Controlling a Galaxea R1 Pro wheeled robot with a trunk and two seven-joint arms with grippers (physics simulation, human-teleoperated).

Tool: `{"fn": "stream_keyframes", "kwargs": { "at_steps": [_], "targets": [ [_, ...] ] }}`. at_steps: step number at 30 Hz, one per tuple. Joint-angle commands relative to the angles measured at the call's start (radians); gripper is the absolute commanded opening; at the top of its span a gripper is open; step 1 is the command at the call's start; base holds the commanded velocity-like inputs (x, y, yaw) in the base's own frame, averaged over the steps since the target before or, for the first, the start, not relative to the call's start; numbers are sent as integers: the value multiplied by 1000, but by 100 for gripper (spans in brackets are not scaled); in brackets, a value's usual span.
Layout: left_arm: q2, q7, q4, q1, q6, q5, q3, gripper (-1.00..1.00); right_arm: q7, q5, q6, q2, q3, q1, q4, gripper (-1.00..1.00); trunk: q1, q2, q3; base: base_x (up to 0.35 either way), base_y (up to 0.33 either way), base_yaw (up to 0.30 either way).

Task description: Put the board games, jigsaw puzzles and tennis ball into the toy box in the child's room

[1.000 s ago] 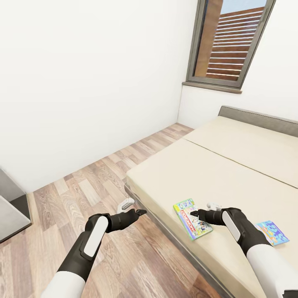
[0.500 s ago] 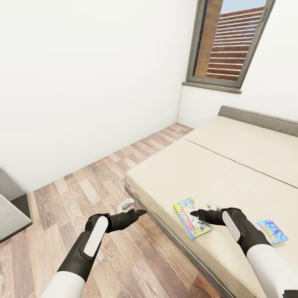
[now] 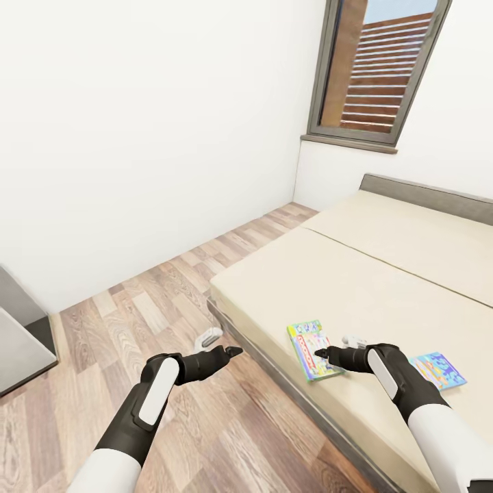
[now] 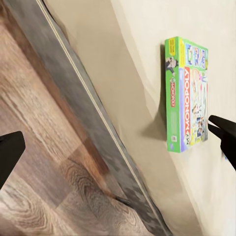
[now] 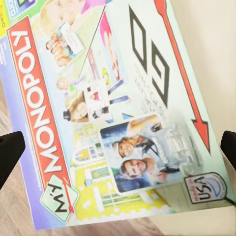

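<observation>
On the cream bed [image 3: 383,287], a green Monopoly board game [image 3: 309,348] lies flat near the mattress's front edge. A smaller blue-white board game [image 3: 438,370] lies to its right. My right gripper [image 3: 320,354] hovers open just over the Monopoly box's right side. In the right wrist view the printed cover [image 5: 113,113] lies between the two dark fingertips [image 5: 11,153]. My left gripper [image 3: 233,351] is open over the wooden floor, left of the bed's grey frame. The left wrist view looks across the frame [image 4: 83,123] to the Monopoly box [image 4: 189,93].
A grey piece of furniture [image 3: 20,342] juts in at the left edge. A small white shape by the bed's corner is part of my left gripper. White walls and a window [image 3: 373,68] close off the back. Wooden floor [image 3: 157,294] runs between wall and bed.
The whole picture has shifted: the bed and both games now sit a little further left and higher. Both arms hold the same pose and both grippers stay open.
</observation>
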Motion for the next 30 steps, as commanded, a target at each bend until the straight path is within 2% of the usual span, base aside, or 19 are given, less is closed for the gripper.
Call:
{"fn": "stream_keyframes", "kwargs": {
  "at_steps": [1,18,30],
  "targets": [
    [0,-1,-1,0,4,-1,1,100,2,1,3,-1,3,0,-1,100,0,0,-1,-31,0,0],
    [0,-1,-1,-1,4,-3,1,100,2,1,3,-1,3,0,-1,100,0,0,-1,-10,0,2],
    [0,-1,-1,0,4,-3,1,100,2,0,3,-1,3,0,-1,100,0,0,-1,-1,0,125]
  ]
}}
